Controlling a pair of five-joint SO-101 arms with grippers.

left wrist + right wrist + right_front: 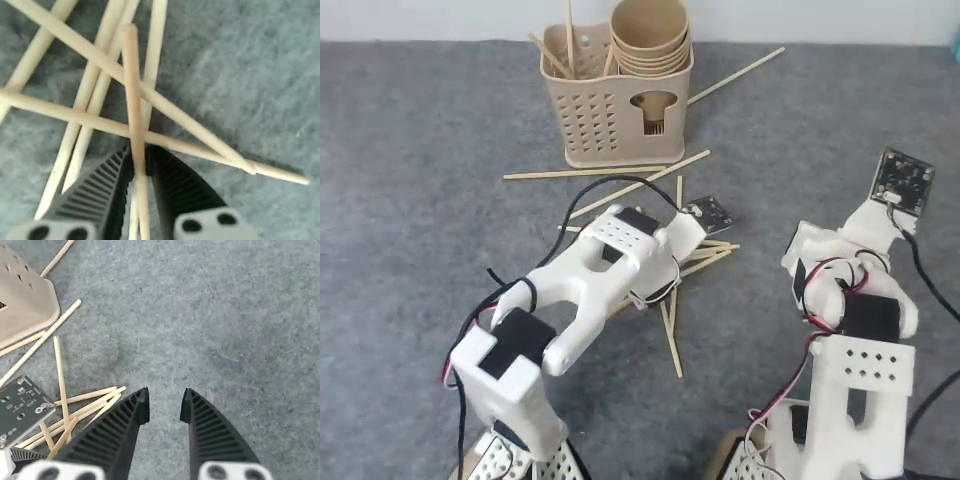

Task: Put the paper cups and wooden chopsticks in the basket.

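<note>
On the bench's fuzzy grey felt cover (pixel 410 150), the left arm's ribbed black hand (pixel 139 152) was clamped on one pale round wooden chopstick (pixel 131 90) lying across a criss-crossed heap of slim wooden chopsticks (pixel 705 255). Behind the heap stood the beige perforated plastic basket (pixel 595 125), holding a nested stack of tan paper cups (pixel 650 30) and several sticks. Further right, the right arm's ribbed black hand (pixel 165 400) hung over felt, jaws apart.
</note>
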